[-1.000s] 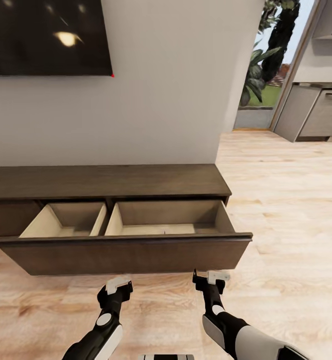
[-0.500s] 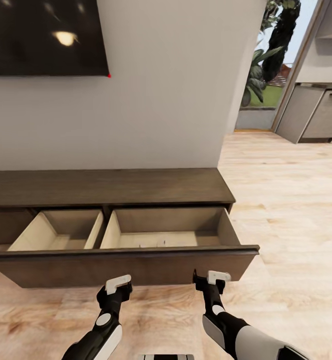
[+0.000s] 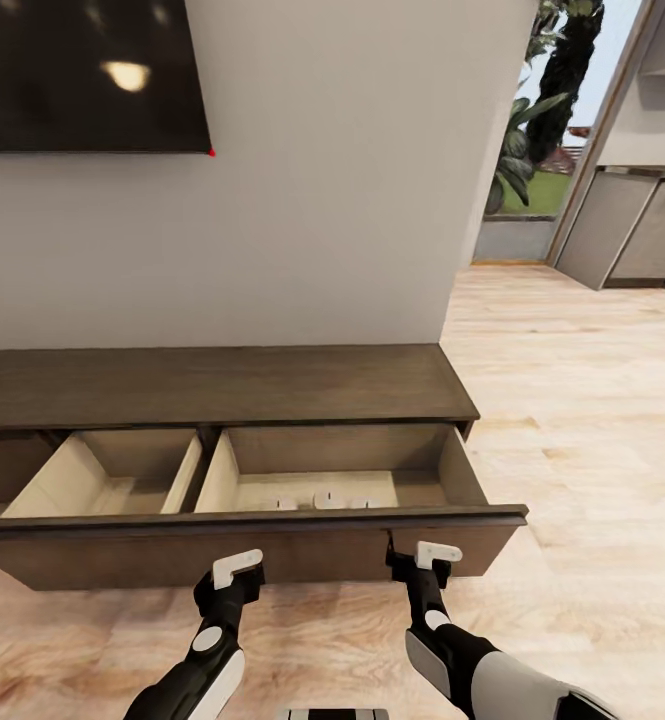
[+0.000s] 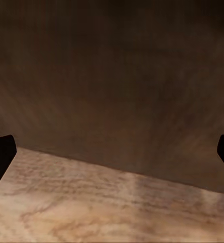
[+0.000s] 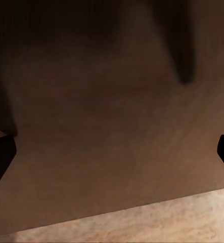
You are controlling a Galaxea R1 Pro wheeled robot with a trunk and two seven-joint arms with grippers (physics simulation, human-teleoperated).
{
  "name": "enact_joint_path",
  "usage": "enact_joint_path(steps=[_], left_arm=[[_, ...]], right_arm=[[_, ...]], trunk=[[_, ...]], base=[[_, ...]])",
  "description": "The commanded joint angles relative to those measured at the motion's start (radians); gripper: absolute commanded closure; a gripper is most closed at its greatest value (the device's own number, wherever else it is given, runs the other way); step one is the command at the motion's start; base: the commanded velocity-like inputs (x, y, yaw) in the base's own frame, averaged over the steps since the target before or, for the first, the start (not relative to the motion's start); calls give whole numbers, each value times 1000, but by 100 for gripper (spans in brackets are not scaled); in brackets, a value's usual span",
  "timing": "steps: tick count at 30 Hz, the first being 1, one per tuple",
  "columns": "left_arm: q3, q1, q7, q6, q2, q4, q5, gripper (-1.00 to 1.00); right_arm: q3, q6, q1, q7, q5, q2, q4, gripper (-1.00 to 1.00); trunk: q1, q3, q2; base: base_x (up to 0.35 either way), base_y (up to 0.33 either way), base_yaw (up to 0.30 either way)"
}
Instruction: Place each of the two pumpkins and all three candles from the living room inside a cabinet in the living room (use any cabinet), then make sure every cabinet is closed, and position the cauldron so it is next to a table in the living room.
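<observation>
The candles (image 3: 329,499) lie inside the cabinet (image 3: 222,385), as small pale rounded tops that just clear the front edge of the pulled-out drawer (image 3: 252,545), in its right compartment near the front wall; three tops can be made out, though they are too small to count with full certainty. That spot suggests they were dropped just past the drawer's lip, the shortest reach from the floor side. The drawer's left compartment (image 3: 107,475) shows only its beige bottom and walls, and no pumpkin or cauldron is in sight here. The drawer stands wide open under the dark brown top of the wall unit, which runs along the white wall (image 3: 322,180) below a dark screen (image 3: 82,75). Both arms are held low and forward, level with the drawer's front panel: the left gripper (image 3: 234,573) and the right gripper (image 3: 424,556) sit just beside that panel, and each wrist camera looks at dark wood close up above a strip of pale floor (image 3: 572,400). In both wrist views the fingertips stand far apart at the frame edges, so both claws are spread and hold nothing. This stance reads as readiness to push the drawer shut, though contact cannot be confirmed.
</observation>
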Motion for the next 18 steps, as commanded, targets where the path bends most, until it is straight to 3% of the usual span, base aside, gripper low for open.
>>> enact_joint_path(steps=[1, 18], left_arm=[[-5, -1, 6, -8, 1, 0, 10, -100], [-5, -1, 6, -8, 1, 0, 10, -100]], right_arm=[[7, -3, -1, -6, -3, 0, 0, -100], [7, -3, -1, -6, -3, 0, 0, -100]], trunk=[[0, -1, 0], [0, -1, 0]], base=[[168, 0, 0], [167, 0, 0]])
